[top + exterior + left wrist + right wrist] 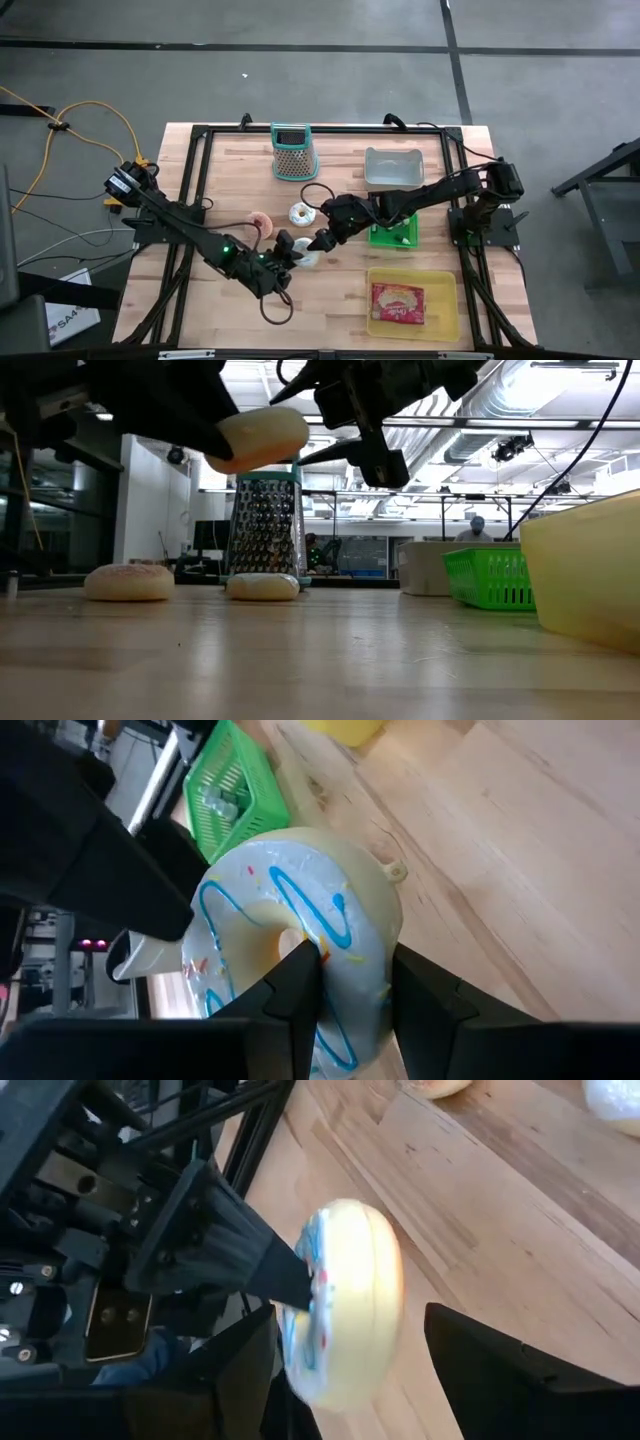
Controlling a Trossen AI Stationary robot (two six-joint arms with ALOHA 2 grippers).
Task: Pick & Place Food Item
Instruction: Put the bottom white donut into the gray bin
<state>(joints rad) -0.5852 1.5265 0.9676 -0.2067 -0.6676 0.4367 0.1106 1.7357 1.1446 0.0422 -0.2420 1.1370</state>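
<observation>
1. The left gripper [345, 995] was clamped on a white doughnut with blue icing squiggles [290, 935], one finger through its hole and the other on the outer rim, holding it in the air above the middle of the wooden table [330, 300].

2. The right gripper [345, 1370] had its fingers spread wide to either side of the same doughnut, not yet closed on it. It looked to me like a hand-over between the arms.

3. What could have gone wrong: if the left let go before the right had pinched, the doughnut would drop to the table and maybe roll. The rounded, glazed rim also looked easy to squeeze out of a two-finger grip.

4. The two sets of fingers were very near each other; a small misjudged move might have knocked them together.

5. Count from the high view: three doughnuts in all, the one held, a pink one [259, 221] and a white one [300, 212] lying on the table.

6. One metal grater [292, 152], one green basket [395, 234], one grey bin [393, 166], one yellow tray [412, 303] with one red packet [398, 303] in it.
</observation>
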